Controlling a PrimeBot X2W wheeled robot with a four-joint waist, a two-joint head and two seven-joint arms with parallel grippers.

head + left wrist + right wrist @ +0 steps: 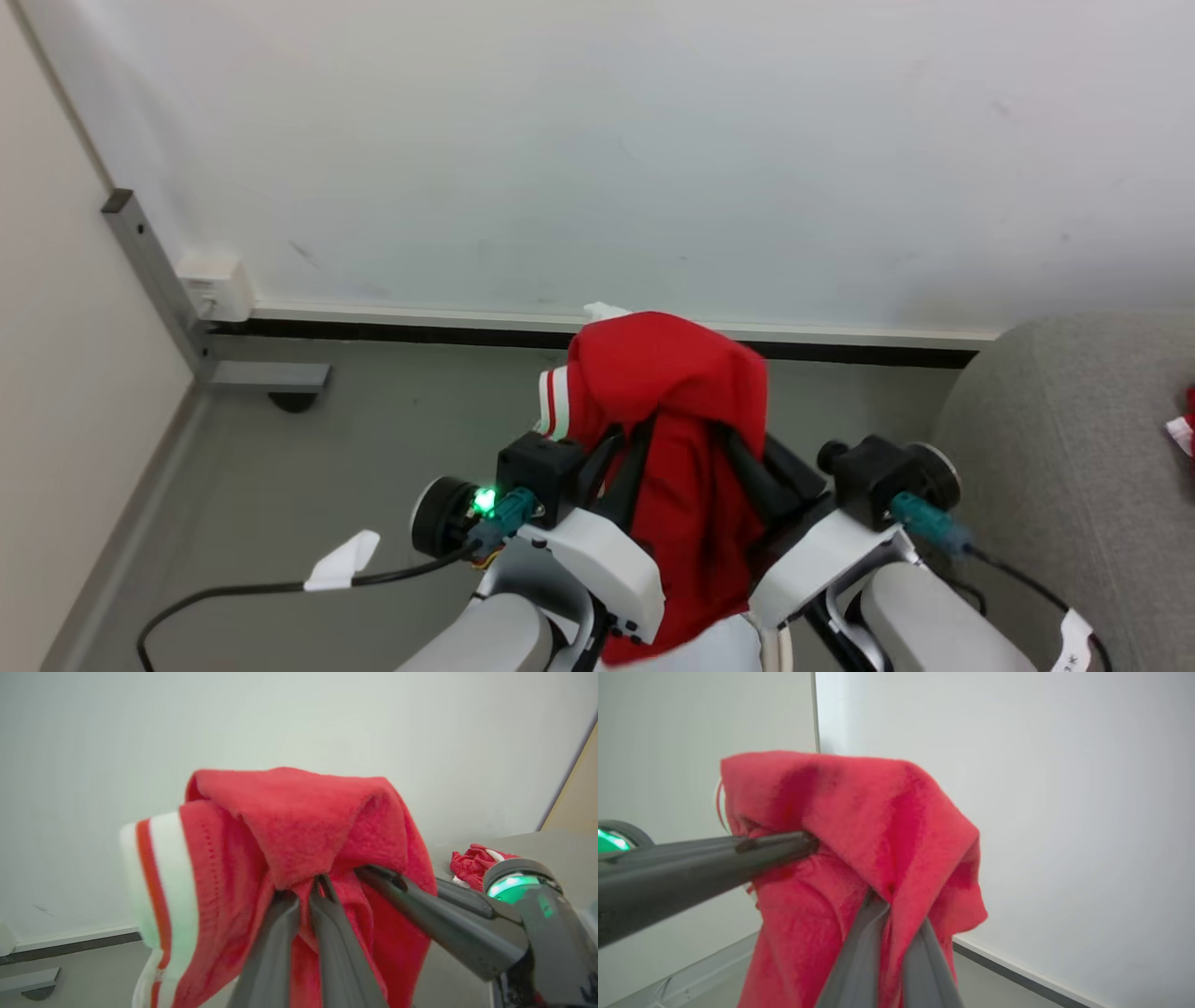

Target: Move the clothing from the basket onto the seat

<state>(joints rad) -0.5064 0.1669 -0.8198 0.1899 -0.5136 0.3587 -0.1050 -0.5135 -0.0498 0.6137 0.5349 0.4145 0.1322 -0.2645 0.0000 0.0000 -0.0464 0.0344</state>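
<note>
The left jaws are pinched tight on a fold of the clothing (667, 373). The right jaws grip another fold just beside them. The red garment drapes over both pairs of tips and hangs down between the two arms, held up in front of the wall (597, 140). Its white-striped cuff (555, 401) juts out on the outer side of the left jaws. The grey seat (1055, 439) lies beyond the right jaws, apart from the garment, and a second red piece (1184, 420) rests on it.
</note>
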